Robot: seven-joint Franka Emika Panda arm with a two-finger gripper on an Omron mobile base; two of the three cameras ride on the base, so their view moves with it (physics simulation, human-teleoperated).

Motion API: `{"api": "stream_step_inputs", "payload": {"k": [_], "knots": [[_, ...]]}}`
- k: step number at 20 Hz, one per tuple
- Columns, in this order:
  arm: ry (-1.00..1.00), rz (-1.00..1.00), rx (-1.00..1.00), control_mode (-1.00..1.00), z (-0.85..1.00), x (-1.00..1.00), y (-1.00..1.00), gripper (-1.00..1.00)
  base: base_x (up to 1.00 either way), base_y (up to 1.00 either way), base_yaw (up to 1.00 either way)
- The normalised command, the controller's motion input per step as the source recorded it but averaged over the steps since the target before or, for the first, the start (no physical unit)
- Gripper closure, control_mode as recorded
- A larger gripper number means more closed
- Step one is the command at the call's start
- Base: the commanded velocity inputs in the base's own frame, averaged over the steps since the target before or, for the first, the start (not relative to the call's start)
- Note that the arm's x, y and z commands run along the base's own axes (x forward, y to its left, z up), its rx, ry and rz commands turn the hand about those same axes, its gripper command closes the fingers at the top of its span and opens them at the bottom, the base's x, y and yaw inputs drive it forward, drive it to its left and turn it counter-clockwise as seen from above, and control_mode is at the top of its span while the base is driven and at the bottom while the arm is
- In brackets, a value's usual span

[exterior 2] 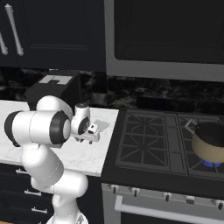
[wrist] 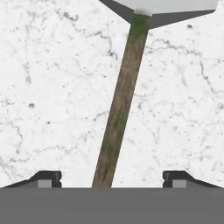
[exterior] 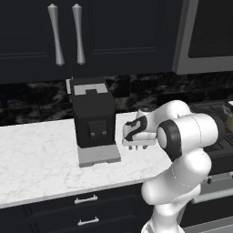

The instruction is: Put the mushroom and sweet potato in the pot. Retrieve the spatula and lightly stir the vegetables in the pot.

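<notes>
Spatula (wrist: 118, 113) flat on marble counter (wrist: 48, 87), handle between spread fingertips (wrist: 46, 179); gripper (wrist: 111, 181) open, grasping nothing. Centre over handle, descend, close squarely. Contact height unclear.

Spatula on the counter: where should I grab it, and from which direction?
Take the spatula by its thin straight handle, coming straight down from above. It lies flat on the marble counter, and the handle already runs between the open fingertips of the gripper, so closing across it should pinch it; the blade is too wide.
</notes>
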Motion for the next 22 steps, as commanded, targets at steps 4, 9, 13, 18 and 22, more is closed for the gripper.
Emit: {"api": "stream_step_inputs", "payload": {"k": [4,9,13,18,22], "knots": [[0.01,0.0,0.0,-1.0,0.0,0.0,0.0,1.0,0.0,0.0,0.0],[0.0,0.0,0.0,-1.0,0.0,0.0,0.0,1.0,0.0,0.0,0.0],[0.0,0.0,0.0,-1.0,0.0,0.0,0.0,1.0,0.0,0.0,0.0],[0.0,0.0,0.0,-1.0,0.0,0.0,0.0,1.0,0.0,0.0,0.0],[0.0,0.0,0.0,-1.0,0.0,-0.16,0.0,1.0,0.0,0.0,0.0]]}}
